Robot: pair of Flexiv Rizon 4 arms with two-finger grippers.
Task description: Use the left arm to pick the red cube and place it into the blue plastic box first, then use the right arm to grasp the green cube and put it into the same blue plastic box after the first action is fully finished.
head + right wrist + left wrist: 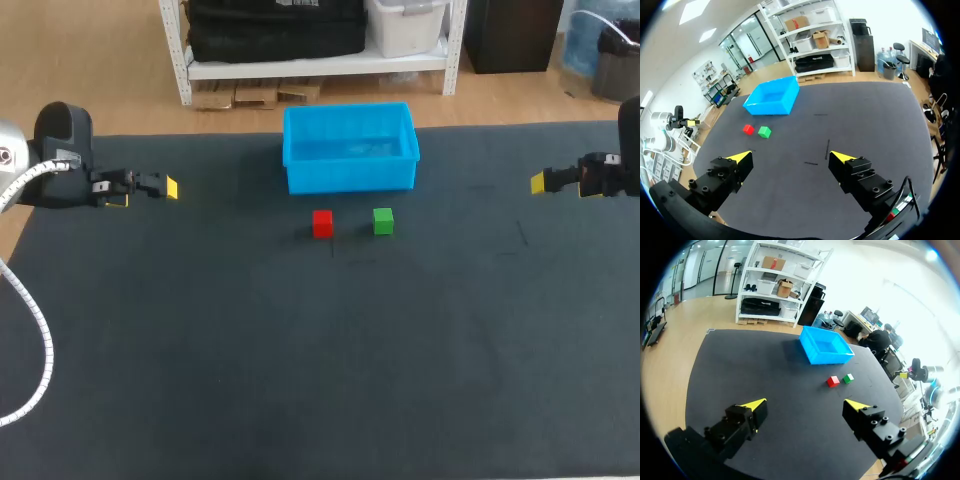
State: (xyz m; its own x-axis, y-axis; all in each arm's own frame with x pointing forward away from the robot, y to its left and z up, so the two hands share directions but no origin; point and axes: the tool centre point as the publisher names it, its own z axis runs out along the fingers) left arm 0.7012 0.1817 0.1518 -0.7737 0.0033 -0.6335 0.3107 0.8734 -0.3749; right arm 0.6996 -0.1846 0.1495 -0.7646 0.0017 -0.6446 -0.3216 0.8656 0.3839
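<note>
The red cube (322,223) sits on the dark table (300,380), just in front of the blue plastic box (350,175) and untouched. The green cube (383,221) stands near it on the side of the right arm, the two apart and roughly level with each other. Neither cube is in the box, and nothing shows inside it from the head view or from either wrist view. By that evidence, no part of the job is done. The red cube has yet to be picked up by the left arm, and the green cube's turn comes only once that first placement is finished. The left arm (65,150) comes in at the table's left edge. It is tilted downward, with its fingers pointing inward across the table toward the middle. The left gripper (806,404) is well apart from the red cube, which lies far ahead of it, its yellow-tipped fingers spread wide with nothing between them. The right arm (610,175) mirrors that stance at the opposite edge. The right gripper (791,156) likewise has its fingers parted and grasps nothing, with both cubes and the box well ahead of it. Judged from this, the left arm's first reach toward the red cube is the step in hand.
</note>
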